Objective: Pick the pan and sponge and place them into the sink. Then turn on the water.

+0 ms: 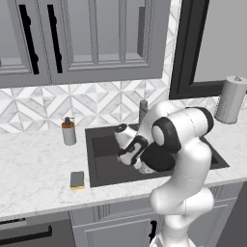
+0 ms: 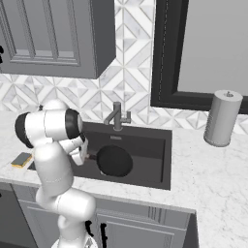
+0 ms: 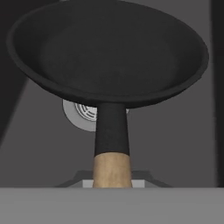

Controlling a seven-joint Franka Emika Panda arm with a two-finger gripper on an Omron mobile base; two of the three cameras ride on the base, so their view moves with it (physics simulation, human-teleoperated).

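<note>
Gripper point(image 1: 129, 155), seen at the centre of the left base view, reaches down into the sink point(image 1: 96, 154) and is clamped on the handle of the pan point(image 1: 157, 159), whose black bowl sits just right of it behind the arm. At lower left, the sponge point(image 1: 77, 180) lies on the counter point(image 1: 34, 164) beside the basin.

Right base view: the pan shows at the middle of the frame over the sink floor, the faucet point(image 2: 116, 116) above it, no water running.

Hand view: the pan fills the upper half, wooden handle running to the bottom edge, the drain point(image 3: 81, 114) beneath.

I judge the pan nearly placed; sponge and water remain.
</note>
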